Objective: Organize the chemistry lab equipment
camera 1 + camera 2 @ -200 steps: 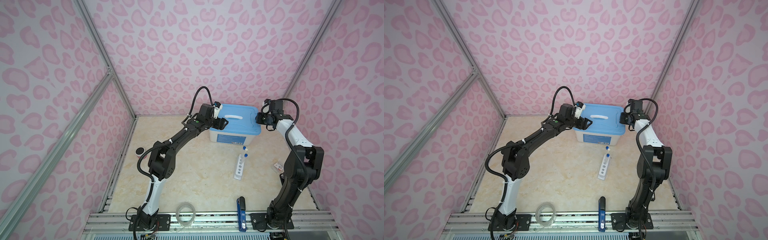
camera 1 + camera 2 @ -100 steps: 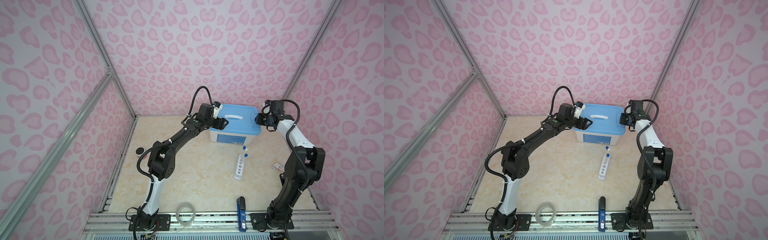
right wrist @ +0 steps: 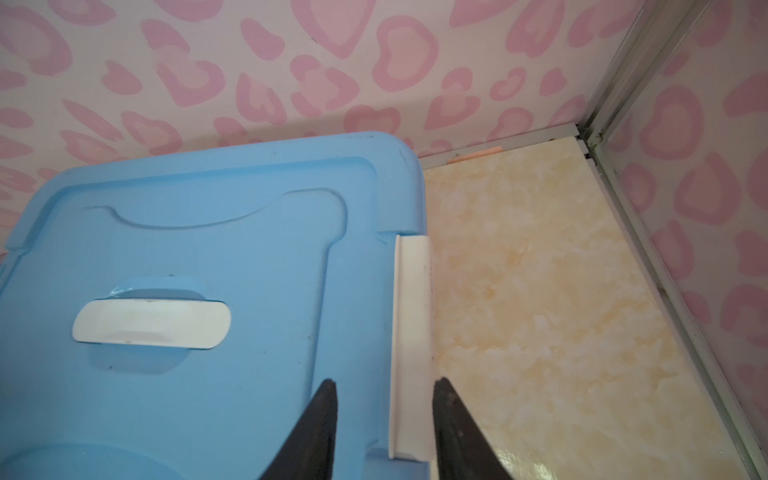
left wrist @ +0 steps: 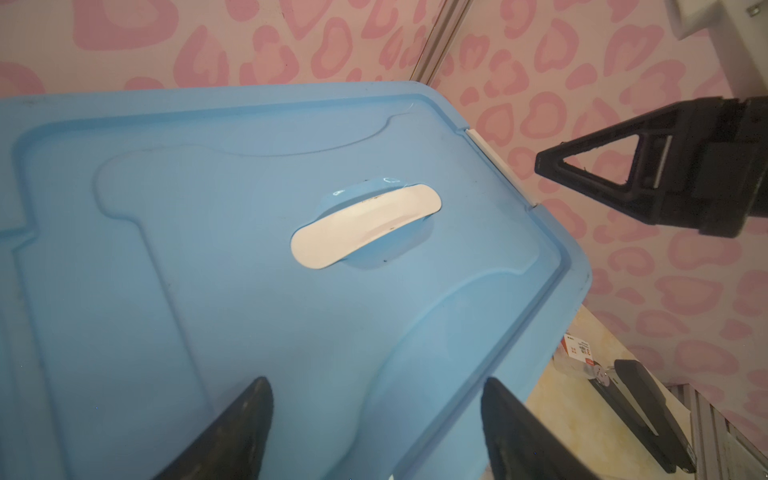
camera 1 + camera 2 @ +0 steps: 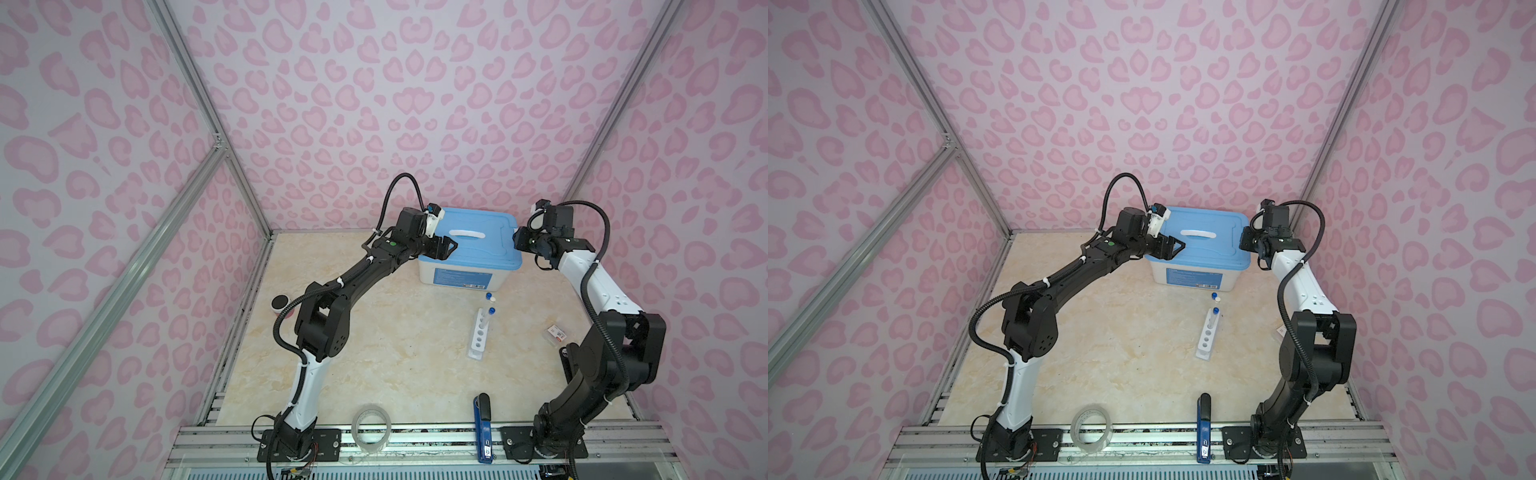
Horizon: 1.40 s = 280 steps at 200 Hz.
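Now both arms are at the bin [image 5: 469, 266], which stands at the back of the desk [image 5: 395, 353] with its blue lid [image 5: 478, 241] on. The left gripper [image 5: 446, 246] hovers over the lid's left end, its jaws apart with nothing between them. The right gripper [image 3: 382, 432] sits at the lid's right end, jaws apart and straddling the white latch [image 3: 409, 332] there; in the right wrist view the latch runs lengthwise between the 2 fingers, so the right arm is the nearer one to it. A closing pinch or a pull outward at that edge looks like what this pose suits, though whether the lid is coming off or has just gone on cannot be told.

Nearer the front, the tube rack [image 5: 480, 332] lies on the desk, long axis pointing roughly toward the bin, with 1 blue-capped tube [image 5: 489, 313] in its far end and another capped tube [image 5: 490, 297] just beyond it. A small box [image 5: 555, 333] lies to the right, well apart from the rack.
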Each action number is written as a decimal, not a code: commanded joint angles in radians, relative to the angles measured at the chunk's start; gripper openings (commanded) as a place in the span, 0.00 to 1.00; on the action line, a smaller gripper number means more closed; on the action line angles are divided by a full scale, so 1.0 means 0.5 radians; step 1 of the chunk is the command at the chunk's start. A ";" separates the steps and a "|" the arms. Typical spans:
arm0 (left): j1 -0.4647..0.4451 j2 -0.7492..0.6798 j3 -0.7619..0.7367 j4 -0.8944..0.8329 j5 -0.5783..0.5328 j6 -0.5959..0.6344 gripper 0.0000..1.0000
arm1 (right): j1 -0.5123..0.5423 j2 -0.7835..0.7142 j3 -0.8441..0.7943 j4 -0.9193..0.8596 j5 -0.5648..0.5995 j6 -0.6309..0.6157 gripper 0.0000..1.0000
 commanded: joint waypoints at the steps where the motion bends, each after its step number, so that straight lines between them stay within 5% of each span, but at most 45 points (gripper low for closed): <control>1: 0.034 -0.244 -0.060 0.103 0.026 -0.016 0.82 | 0.054 -0.025 -0.011 0.078 0.023 -0.064 0.39; 130: 0.298 -0.473 -0.467 0.376 0.126 -0.240 0.83 | 0.677 0.429 0.459 -0.082 0.108 -0.333 0.40; 280: 0.485 -0.066 -0.285 0.328 0.337 -0.715 0.84 | 0.749 0.581 0.501 -0.115 0.166 -0.380 0.40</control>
